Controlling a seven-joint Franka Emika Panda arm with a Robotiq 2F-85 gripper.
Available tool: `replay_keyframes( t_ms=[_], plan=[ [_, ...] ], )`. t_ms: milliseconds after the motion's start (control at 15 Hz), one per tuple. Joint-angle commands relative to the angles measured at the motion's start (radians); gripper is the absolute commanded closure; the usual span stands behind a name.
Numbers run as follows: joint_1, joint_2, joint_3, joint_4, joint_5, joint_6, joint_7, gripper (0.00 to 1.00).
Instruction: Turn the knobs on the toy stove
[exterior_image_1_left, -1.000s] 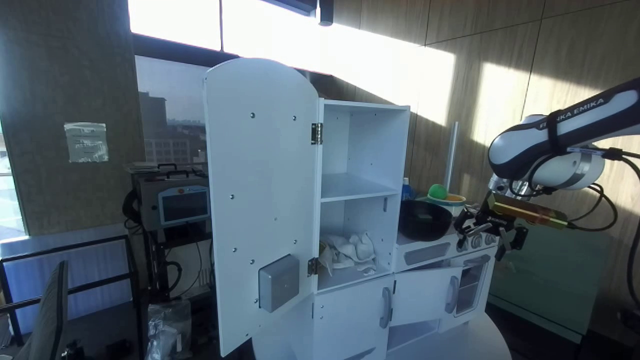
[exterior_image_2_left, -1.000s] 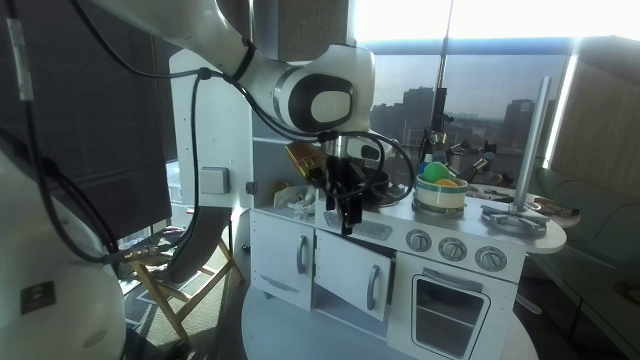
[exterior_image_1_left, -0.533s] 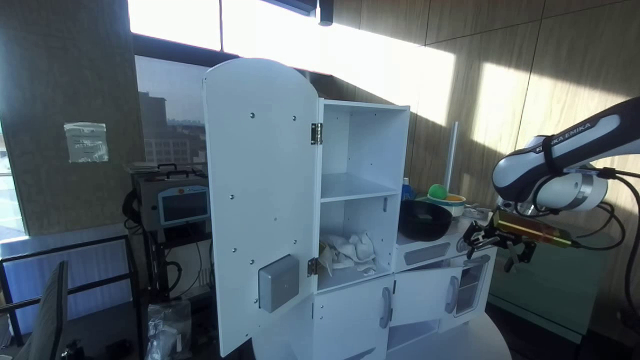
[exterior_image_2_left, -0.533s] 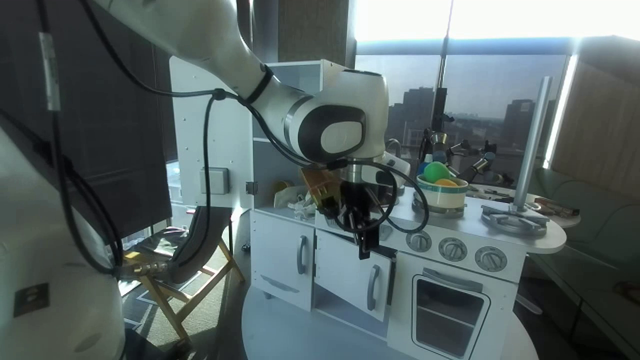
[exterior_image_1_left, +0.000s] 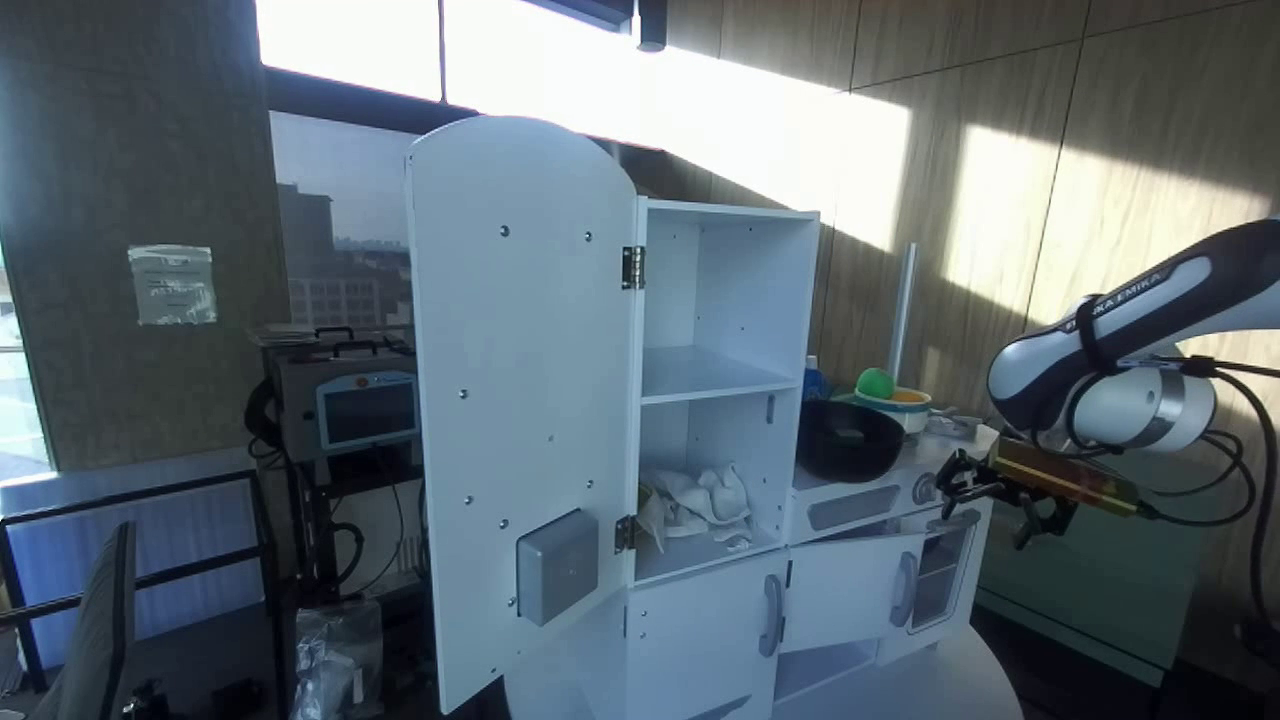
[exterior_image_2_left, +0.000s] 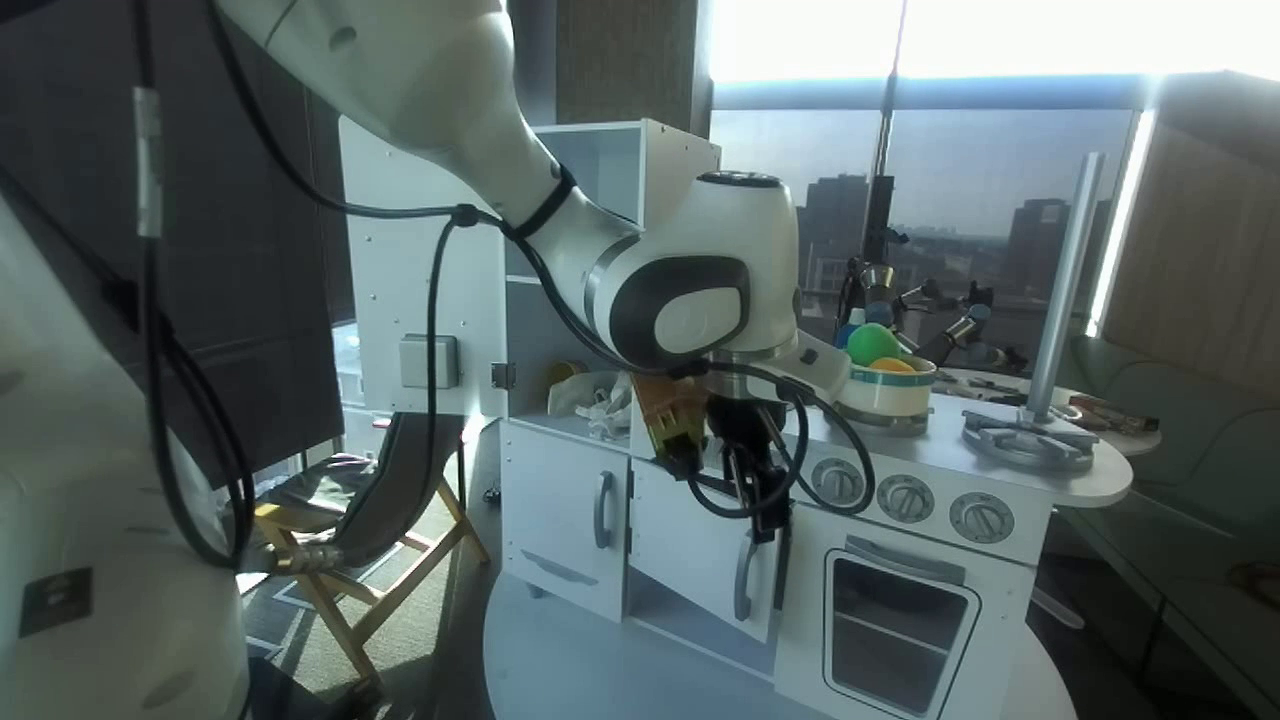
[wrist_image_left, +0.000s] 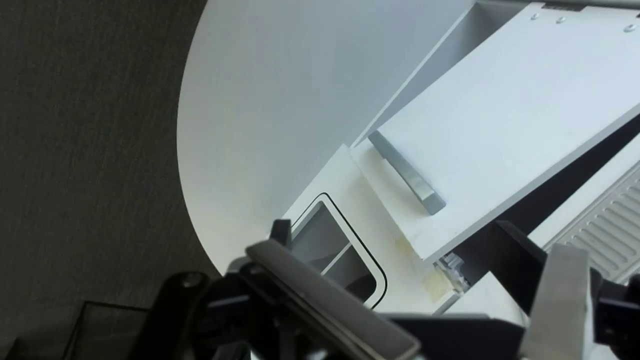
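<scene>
The white toy stove shows three round grey knobs on its front panel in an exterior view: left knob (exterior_image_2_left: 837, 483), middle knob (exterior_image_2_left: 906, 498) and right knob (exterior_image_2_left: 982, 517). Another exterior view shows one knob (exterior_image_1_left: 925, 489); the others are hidden behind my gripper. My gripper (exterior_image_1_left: 988, 515) is open and empty, its fingers spread wide. In an exterior view the gripper (exterior_image_2_left: 768, 520) appears left of and lower than the left knob, apart from it. In the wrist view the open gripper (wrist_image_left: 442, 300) is over the oven door window (wrist_image_left: 345, 255); no knob shows there.
A half-open cabinet door (exterior_image_2_left: 700, 545) with a grey handle (wrist_image_left: 407, 172) hangs left of the oven. A black pot (exterior_image_1_left: 850, 440) and a bowl with toy balls (exterior_image_2_left: 885, 390) stand on the stove top. A metal pole (exterior_image_2_left: 1070, 290) rises at the right.
My gripper has moved down and to the right in both exterior views, from the vent area to near the oven door's left edge. It stays open.
</scene>
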Motion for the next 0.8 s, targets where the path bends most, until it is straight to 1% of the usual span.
replay_keyframes(
  t_ms=[0,67,333,533,600,733],
  plan=[
    [0.021,0.021,-0.019,-0.014,0.057,0.127,-0.024,0.00],
    [0.021,0.028,-0.013,-0.018,0.050,0.157,-0.024,0.00],
    [-0.003,0.080,0.021,-0.017,-0.050,0.223,0.002,0.00],
    [-0.002,0.124,0.014,0.006,-0.086,0.252,-0.009,0.00],
    [0.005,0.137,0.005,0.015,-0.079,0.259,-0.023,0.00],
    [-0.002,0.164,-0.001,0.033,-0.092,0.282,-0.019,0.00]
  ],
)
